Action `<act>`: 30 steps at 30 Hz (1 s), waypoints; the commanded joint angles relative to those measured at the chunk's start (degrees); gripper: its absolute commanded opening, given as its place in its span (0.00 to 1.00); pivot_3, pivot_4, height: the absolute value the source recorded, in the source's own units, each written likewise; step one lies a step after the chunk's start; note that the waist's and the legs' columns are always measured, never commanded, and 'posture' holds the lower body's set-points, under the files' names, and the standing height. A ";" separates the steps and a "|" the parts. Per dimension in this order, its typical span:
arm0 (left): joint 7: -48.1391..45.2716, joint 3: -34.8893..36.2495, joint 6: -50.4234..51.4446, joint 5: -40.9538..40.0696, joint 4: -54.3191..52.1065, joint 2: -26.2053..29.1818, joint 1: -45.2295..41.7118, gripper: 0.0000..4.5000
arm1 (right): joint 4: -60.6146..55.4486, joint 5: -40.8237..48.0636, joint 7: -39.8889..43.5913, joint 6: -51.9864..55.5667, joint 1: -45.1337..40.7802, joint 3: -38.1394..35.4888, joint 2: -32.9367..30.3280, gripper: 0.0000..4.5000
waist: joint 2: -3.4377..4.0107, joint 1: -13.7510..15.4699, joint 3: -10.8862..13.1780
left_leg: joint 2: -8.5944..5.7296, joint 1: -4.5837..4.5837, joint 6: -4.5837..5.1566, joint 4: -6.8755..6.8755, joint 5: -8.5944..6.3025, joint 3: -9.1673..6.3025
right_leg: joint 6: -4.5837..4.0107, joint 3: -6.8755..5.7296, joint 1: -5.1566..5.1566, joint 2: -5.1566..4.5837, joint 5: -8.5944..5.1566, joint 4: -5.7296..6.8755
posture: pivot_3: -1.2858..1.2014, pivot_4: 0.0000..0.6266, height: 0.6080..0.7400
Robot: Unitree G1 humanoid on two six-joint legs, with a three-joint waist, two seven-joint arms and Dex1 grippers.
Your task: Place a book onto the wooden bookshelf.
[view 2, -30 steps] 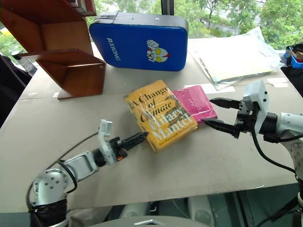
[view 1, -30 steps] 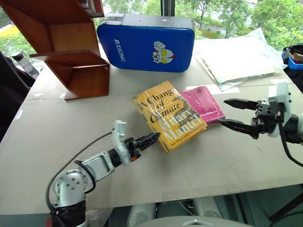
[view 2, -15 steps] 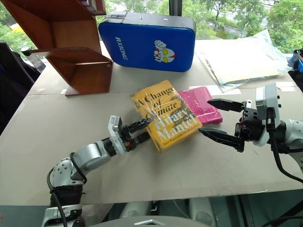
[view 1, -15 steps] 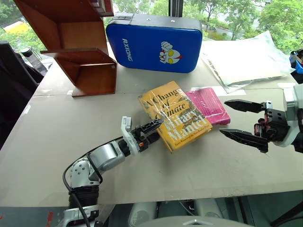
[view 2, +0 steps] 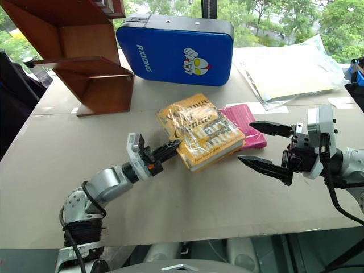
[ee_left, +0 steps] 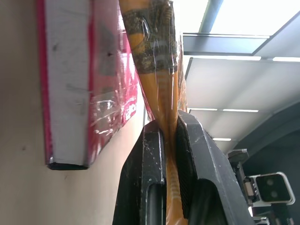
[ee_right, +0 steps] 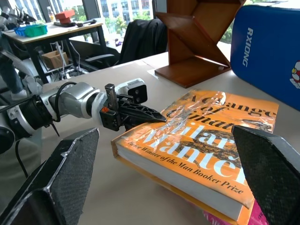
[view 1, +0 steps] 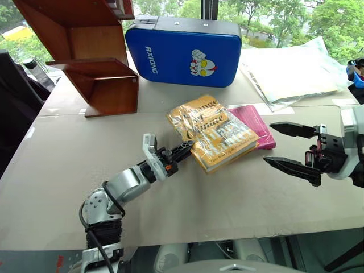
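Glossy plastic-wrapped yellow-orange book (view 1: 216,132) overlaps magenta-pink book (view 1: 255,125), near edge tilted up. Left end effector (view 1: 183,152) level, clenched on its cover corner. Right end effector (view 1: 289,148) spread wide beside the yellow-orange book, empty.

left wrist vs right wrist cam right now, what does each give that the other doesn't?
Left wrist view: the left hand shut on the yellow-orange book's cover edge, seen edge-on, and the magenta-pink book's page block beside it.

Right wrist view: the cover lettering, the wooden bookshelf, the blue padded case, and the right hand open, clear of the book.

Both: the yellow-orange book pinched by the left hand, and the table.
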 commanded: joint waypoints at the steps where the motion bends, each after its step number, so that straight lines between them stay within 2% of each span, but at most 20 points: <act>1: -7.09 1.69 -3.76 7.92 -10.12 5.30 -6.85 0.01 | 1.43 3.20 -2.01 -0.77 -3.78 -0.19 1.09 1.00 | 0.00 0.12 0.00 | -0.01 -0.02 0.00 0.00 0.00 -0.01 | -0.01 -0.02 0.00 0.02 0.00 -0.01 | 0.52 0.24 1.00; 3: -13.13 0.89 -6.31 17.66 -12.79 10.12 -10.83 0.01 | 2.99 4.24 -3.23 -0.72 -6.21 0.46 2.13 1.00 | -0.02 0.19 0.01 | -0.03 -0.03 -0.01 0.03 0.01 0.00 | -0.01 -0.12 0.02 0.04 0.00 -0.02 | 0.52 0.24 1.00; 4: -17.66 -1.22 -8.69 26.44 -14.24 14.40 -13.17 0.01 | 3.94 4.80 -3.91 -0.66 -7.73 0.93 2.85 1.00 | -0.02 0.09 0.01 | -0.06 -0.02 -0.01 0.02 0.01 0.03 | -0.01 -0.18 0.02 0.05 0.00 -0.03 | 0.52 0.24 1.00; 10: -40.13 -10.83 -31.63 66.35 -12.86 31.40 -23.66 0.01 | 8.91 6.56 -5.71 -0.78 -15.57 3.51 6.53 1.00 | -0.03 -0.20 0.03 | -0.29 -0.09 0.00 -0.19 0.00 0.21 | -0.01 -0.05 -0.08 0.07 0.00 -0.30 | 0.52 0.24 1.00; 14: -44.20 -15.32 -47.06 89.87 -4.72 40.13 -29.93 0.01 | 11.39 10.06 -7.74 -0.48 -20.65 3.65 9.20 1.00 | -0.04 -0.06 0.09 | -0.24 -0.28 0.00 -0.36 0.00 0.18 | 0.03 -0.07 -0.19 0.07 0.00 -0.55 | 0.52 0.24 1.00; 19: -43.62 -13.11 -60.77 105.76 7.41 46.62 -32.87 0.01 | 13.55 13.13 -10.41 -0.50 -25.20 3.73 12.46 1.00 | -0.02 -0.36 0.13 | 0.01 -0.41 0.05 -0.40 -0.03 0.24 | 0.30 -0.14 -0.23 0.09 0.16 -0.82 | 0.52 0.24 1.00; 21: -44.61 -14.26 -67.34 112.57 10.94 50.79 -31.50 0.01 | 14.16 13.69 -11.03 -0.53 -26.17 4.13 13.46 1.00 | -0.06 -0.42 0.15 | 0.03 -0.40 0.09 -0.44 -0.05 0.29 | 0.33 -0.15 -0.24 0.05 0.17 -0.82 | 0.52 0.24 1.00; 24: -45.18 -15.63 -74.60 119.26 16.02 53.71 -31.61 0.01 | 14.61 12.99 -10.43 -0.58 -26.59 5.15 14.23 1.00 | -0.05 -0.21 0.16 | 0.05 -0.44 0.11 -0.51 -0.07 0.36 | 0.36 -0.14 -0.33 0.04 0.19 -0.85 | 0.52 0.24 1.00; 26: -45.27 -16.37 -76.29 122.74 19.60 54.37 -32.56 0.01 | 14.91 12.50 -9.99 -0.74 -26.77 5.64 14.45 1.00 | -0.05 0.04 0.16 | 0.05 -0.49 0.12 -0.51 -0.07 0.33 | 0.36 -0.21 -0.35 0.04 0.19 -0.84 | 0.52 0.24 1.00; 30: -47.65 -17.96 -73.30 128.47 24.45 55.40 -31.63 0.01 | 15.03 12.06 -9.61 -1.19 -26.96 6.01 14.53 1.00 | -0.05 -0.15 0.16 | 0.05 -0.59 0.14 -0.39 -0.08 0.36 | 0.40 -0.28 -0.36 0.04 0.21 -0.81 | 0.52 0.24 1.00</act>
